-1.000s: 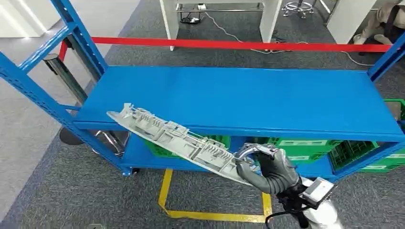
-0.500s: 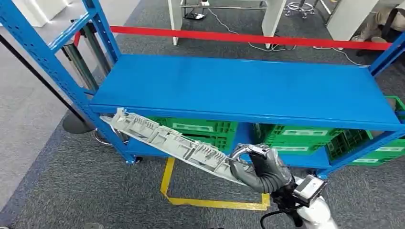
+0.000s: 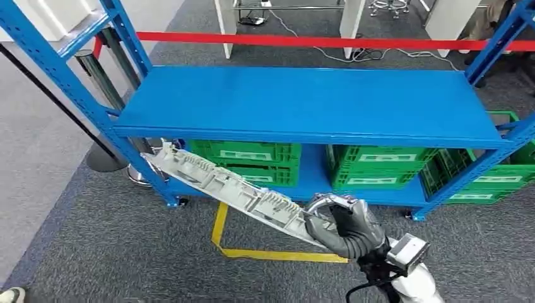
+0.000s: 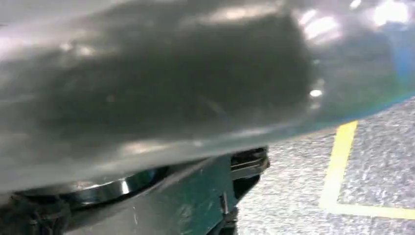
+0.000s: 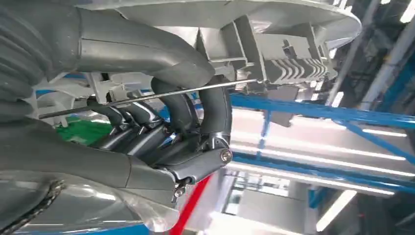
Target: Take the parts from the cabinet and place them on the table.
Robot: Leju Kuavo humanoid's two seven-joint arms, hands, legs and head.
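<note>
- Head view: right hand [image 3: 346,227] gripped the near right end of a long grey plastic part [image 3: 233,191], which slanted up toward the far left, held in the air in front of the blue cabinet [image 3: 309,104].
- Green crates [image 3: 252,161] sat on the cabinet's lower shelf; yellow floor tape [image 3: 220,233] lay below the part.
- Left wrist view: blurred dark surfaces and yellow tape; whether the left fingers were released or clenched I cannot tell.
- Right wrist view: dark fingers [image 5: 215,110] curled around the part's ribbed edge and a thin metal rod [image 5: 147,98].

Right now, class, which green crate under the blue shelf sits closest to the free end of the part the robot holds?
The leftmost green crate: the grey part's free tip lies just beside it, while the other crates sit further right.
</note>
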